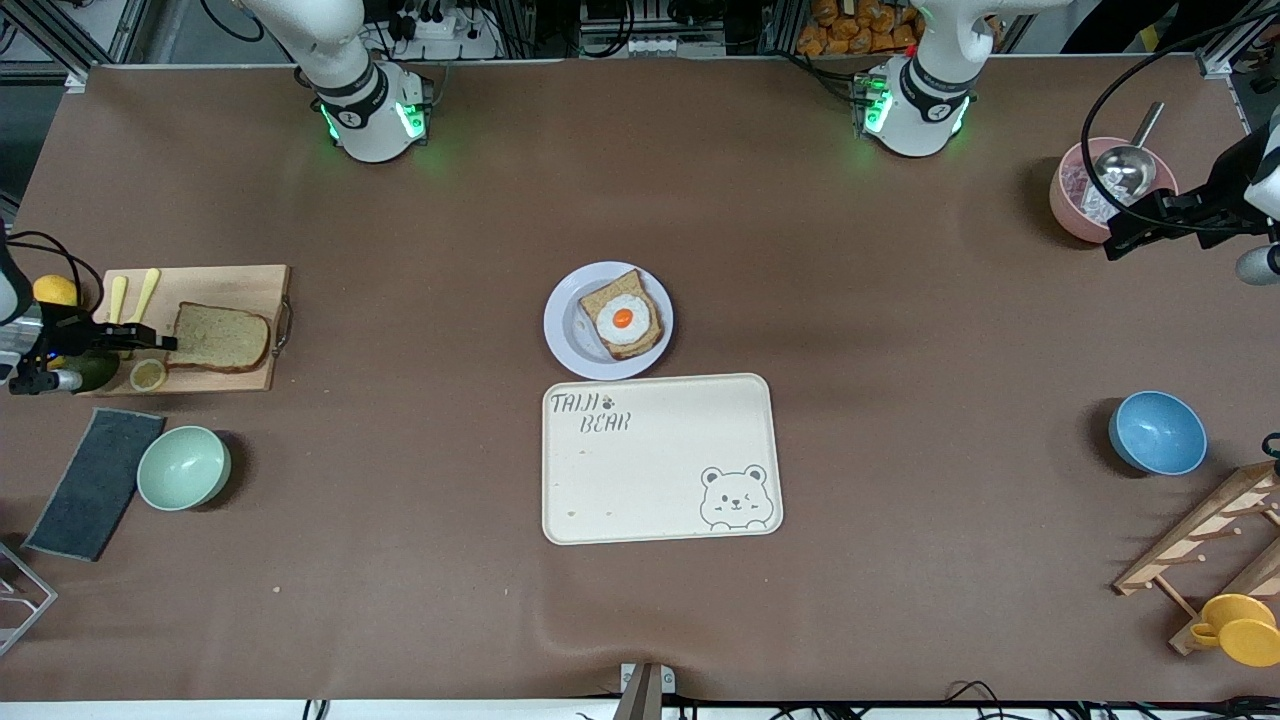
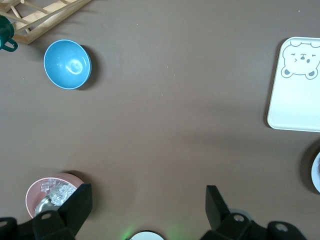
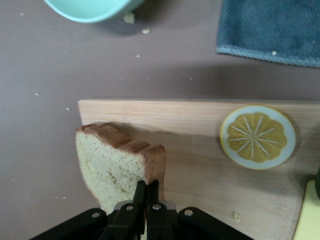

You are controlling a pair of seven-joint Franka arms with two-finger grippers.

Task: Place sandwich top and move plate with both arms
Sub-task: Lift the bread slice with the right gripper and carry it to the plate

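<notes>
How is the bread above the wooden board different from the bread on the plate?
The sandwich top is plain, while the egg bread carries a fried egg. The sandwich top is held just above the wooden board toward the right arm's end of the table; the egg bread sits on the plate in the middle. The right gripper is shut on the sandwich top's edge; nothing touches the egg bread. Both are brown slices with darker crusts.
</notes>
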